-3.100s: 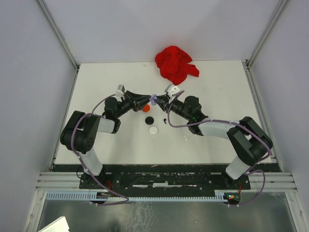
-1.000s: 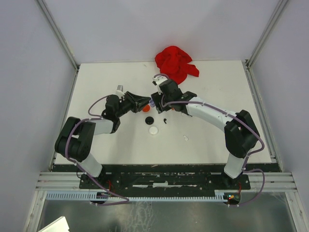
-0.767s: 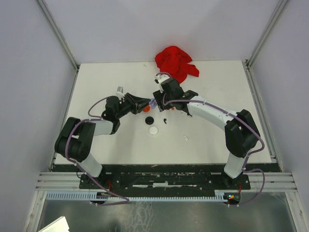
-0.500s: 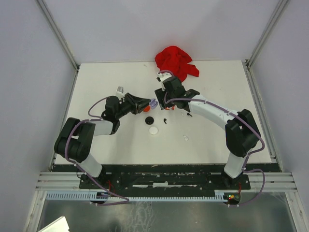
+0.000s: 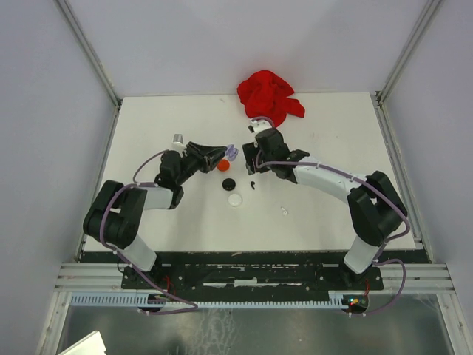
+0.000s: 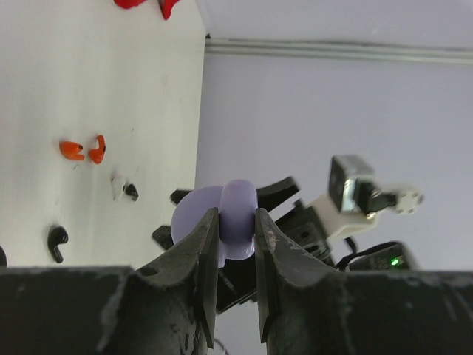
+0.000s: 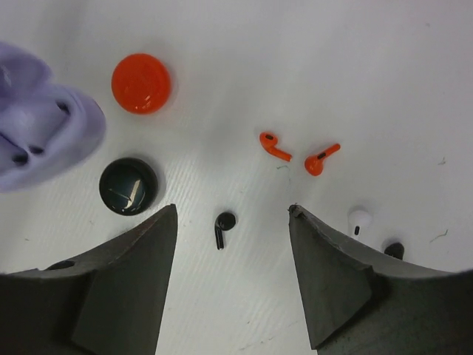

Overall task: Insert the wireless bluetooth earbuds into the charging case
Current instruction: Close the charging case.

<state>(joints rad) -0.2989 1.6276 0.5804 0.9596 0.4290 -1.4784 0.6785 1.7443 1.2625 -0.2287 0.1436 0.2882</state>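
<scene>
Jaws of L end effector (image 6: 236,229) closed tight on lilac charging case (image 6: 238,198), which is held off the tabletop (image 5: 148,133). In top view the case sits just left of centre, betw. the two end effectors. Left wrist view shows two rounded lilac halves sticking up past the fingertips. In right wrist view the case fills the upper left, w/ small dark holes on its face. R end effector (image 7: 231,213) is wide open w/ nothing in it, looking down on the loose buds. Right wrist view: black earbud (image 7: 222,225) lies at lower centre, just betw. the fingertips. An orange earbud (image 7: 273,145) and a second orange earbud (image 7: 322,160) lie near each other, right of centre. A white earbud (image 7: 359,219) and a dark bud (image 7: 394,249) lie at lower right, the dark one partly cut off by the right finger. Orange disc (image 7: 140,83) is at upper left, black disc (image 7: 128,186) below it. Top view adds a white disc (image 5: 235,199) under the black one, a lone white earbud (image 5: 284,212) well apart to the lower right, and a red cloth (image 5: 268,96) crumpled at top centre. All buds seen lie on the tabletop, apart from the case.
</scene>
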